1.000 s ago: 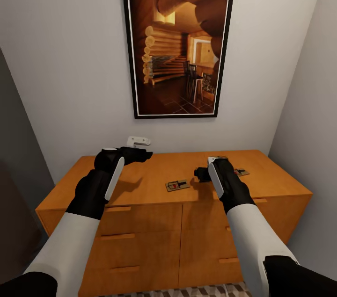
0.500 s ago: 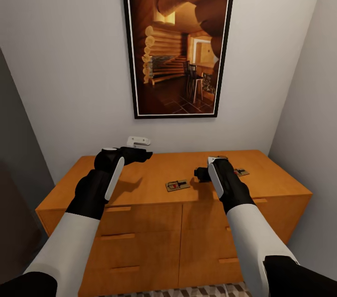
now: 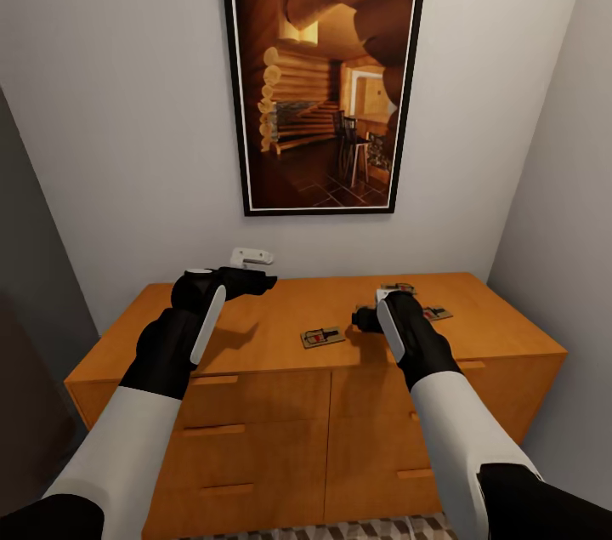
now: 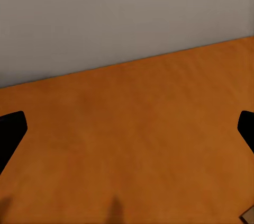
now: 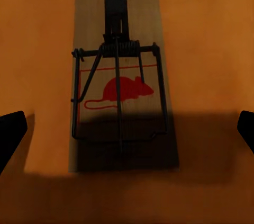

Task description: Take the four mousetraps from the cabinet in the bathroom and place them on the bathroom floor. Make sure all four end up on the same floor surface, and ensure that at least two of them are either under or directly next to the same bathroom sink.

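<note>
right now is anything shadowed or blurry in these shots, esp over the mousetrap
Right wrist view: a dark shadow band crosses the near end of the mousetrap, though its red mouse print and wire stay sharp. Left wrist view: the cabinet top looks soft and featureless, with faint shadows at one edge. Head view: even light, and arm shadows on the cabinet.

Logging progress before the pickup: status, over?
Both grippers open, empty. Right gripper poised over a mousetrap on the cabinet. Left gripper over bare wood. Nothing in the way.
</note>
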Tool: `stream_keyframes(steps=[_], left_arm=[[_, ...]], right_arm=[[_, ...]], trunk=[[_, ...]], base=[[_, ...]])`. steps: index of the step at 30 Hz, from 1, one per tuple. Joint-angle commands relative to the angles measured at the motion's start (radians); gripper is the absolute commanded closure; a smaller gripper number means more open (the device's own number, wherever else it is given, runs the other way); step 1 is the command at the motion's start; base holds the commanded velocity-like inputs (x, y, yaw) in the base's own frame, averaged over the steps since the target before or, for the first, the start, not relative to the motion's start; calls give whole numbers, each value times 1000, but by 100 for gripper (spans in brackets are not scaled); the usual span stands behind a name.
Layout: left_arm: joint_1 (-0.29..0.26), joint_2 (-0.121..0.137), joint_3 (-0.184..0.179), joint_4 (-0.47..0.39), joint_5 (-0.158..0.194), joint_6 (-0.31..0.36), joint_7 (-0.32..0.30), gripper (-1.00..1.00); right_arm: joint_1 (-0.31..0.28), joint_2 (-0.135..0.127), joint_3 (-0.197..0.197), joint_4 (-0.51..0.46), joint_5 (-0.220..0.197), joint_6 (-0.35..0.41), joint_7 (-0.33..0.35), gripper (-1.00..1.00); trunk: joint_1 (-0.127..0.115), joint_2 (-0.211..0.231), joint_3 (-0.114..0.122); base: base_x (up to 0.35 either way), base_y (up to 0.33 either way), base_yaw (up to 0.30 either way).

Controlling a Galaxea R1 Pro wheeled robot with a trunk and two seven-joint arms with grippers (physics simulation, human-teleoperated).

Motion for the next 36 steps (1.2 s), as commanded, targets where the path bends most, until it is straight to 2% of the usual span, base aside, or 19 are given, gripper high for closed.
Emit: stream_keyframes(steps=[1, 19, 26, 27, 36], left_arm=[[-1, 0, 0, -1, 2, 5, -1, -100], [-1, 0, 0, -1, 2, 5, -1, -100], [-1, 0, 0, -1, 2, 5, -1, -100], [-1, 0, 0, -1, 2, 5, -1, -100], [-1, -1, 0, -1, 2, 5, -1, -100]], right_arm=[[-1, 1, -3, 1, -6, 3, -5, -100], [-1, 1, -3, 15, -7, 3, -3, -100], [-1, 1, -3, 16, -20, 3, -3, -100], [-1, 1, -3, 16, -23, 3, -3, 100], [-1, 1, -3, 44, -59, 4, -3, 100]], trunk=[[0, -1, -1], [0, -1, -1], [0, -1, -1], [0, -1, -1], [0, -1, -1]], base=[[0, 0, 0], [0, 0, 0], [0, 0, 0], [0, 0, 0], [0, 0, 0]])
